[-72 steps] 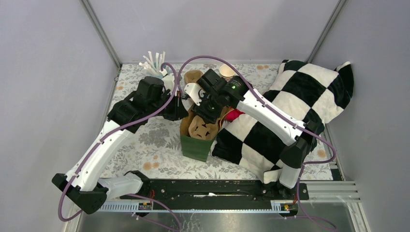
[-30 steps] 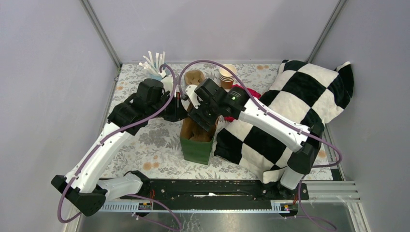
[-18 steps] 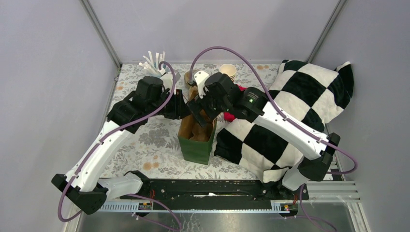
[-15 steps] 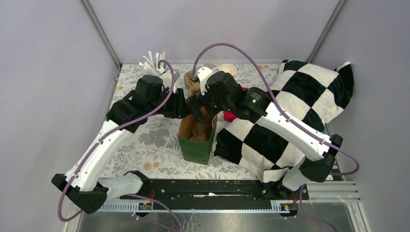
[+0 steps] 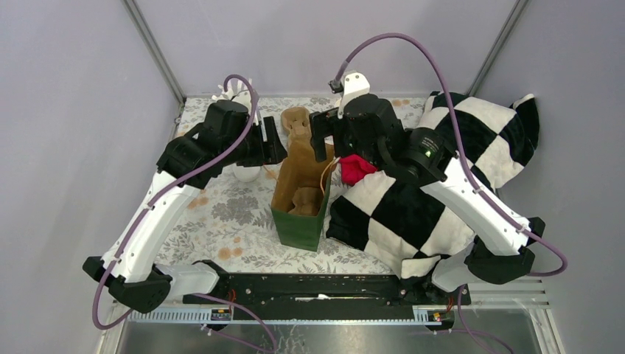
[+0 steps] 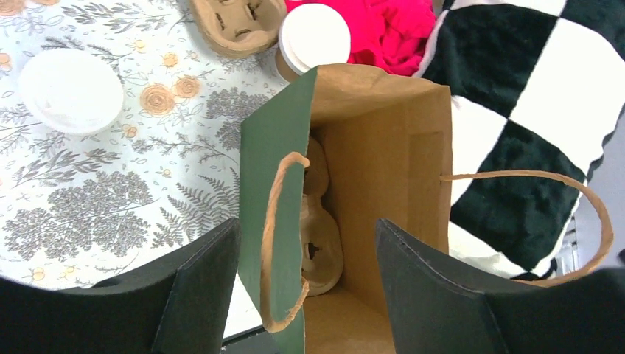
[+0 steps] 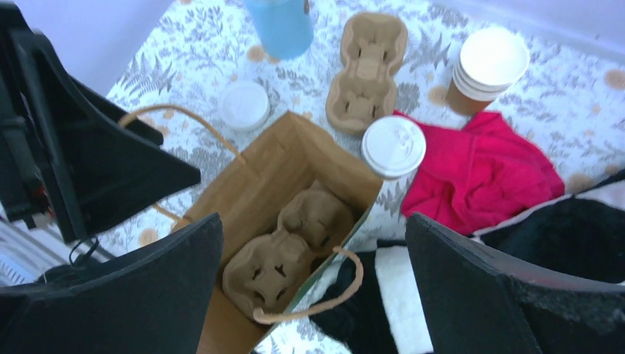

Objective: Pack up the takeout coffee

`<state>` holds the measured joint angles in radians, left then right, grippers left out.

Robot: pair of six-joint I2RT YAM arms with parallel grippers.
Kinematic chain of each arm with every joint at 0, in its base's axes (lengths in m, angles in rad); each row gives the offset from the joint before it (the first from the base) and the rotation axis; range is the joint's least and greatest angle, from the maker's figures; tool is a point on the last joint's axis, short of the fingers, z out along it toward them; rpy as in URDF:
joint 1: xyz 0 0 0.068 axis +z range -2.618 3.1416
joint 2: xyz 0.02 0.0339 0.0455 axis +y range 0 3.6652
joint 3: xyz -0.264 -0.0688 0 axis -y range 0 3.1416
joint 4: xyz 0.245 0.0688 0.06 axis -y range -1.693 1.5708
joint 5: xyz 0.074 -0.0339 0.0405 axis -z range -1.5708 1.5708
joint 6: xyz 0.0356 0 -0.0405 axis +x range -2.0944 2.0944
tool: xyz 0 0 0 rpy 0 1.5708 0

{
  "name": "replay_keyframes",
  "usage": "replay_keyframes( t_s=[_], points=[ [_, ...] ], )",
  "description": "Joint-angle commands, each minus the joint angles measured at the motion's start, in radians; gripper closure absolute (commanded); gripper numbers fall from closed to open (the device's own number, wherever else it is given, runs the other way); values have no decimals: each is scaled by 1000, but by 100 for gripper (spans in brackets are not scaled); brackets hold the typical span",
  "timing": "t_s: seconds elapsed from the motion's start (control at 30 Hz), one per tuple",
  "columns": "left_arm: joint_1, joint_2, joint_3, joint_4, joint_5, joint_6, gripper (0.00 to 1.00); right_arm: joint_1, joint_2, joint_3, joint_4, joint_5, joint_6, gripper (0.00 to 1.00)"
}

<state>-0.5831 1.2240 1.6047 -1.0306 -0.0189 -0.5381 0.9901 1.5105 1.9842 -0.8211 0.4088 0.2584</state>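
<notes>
The takeout coffee (image 7: 393, 146), a brown paper cup with a white lid, stands on the table beside the red cloth (image 7: 479, 173); it also shows in the left wrist view (image 6: 315, 37). In the top view the right arm hides it. The green paper bag (image 5: 295, 225) stands open with a pulp cup carrier (image 7: 295, 247) lying inside. My right gripper (image 7: 313, 221) hangs open above the bag, holding nothing. My left gripper (image 6: 306, 225) is open too, with the bag's green wall (image 6: 276, 147) and a handle standing loose between its fingers.
A second cup carrier (image 7: 366, 70) lies behind the bag. A loose white lid (image 7: 245, 105), a blue cup (image 7: 284, 26) and a stack of lidless paper cups (image 7: 490, 66) sit nearby. A checkered pillow (image 5: 457, 147) fills the right side, against the bag.
My right gripper opened, left the carrier in the bag, and rose back and away. My left gripper opened off the bag's edge and drew back a little.
</notes>
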Motion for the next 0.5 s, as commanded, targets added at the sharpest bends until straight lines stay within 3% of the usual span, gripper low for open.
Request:
replay_keyframes(
  t_s=[0.0,0.2,0.3,0.4,0.47],
  points=[
    [-1,7,68,-31,-66,-42,34,6,-54,-82,-52,-88,100,0],
    [-1,0,83,-49,-91,-50,47,8,-77,-146,-20,-210,110,2],
    [-1,14,109,-62,-96,-54,50,7,-105,-192,-10,-193,145,11],
    [-1,20,112,-68,-95,-60,51,8,-135,-229,-11,-154,179,1],
    [-1,20,112,-69,-90,-63,51,8,-158,-261,2,-145,196,0]
  ],
)
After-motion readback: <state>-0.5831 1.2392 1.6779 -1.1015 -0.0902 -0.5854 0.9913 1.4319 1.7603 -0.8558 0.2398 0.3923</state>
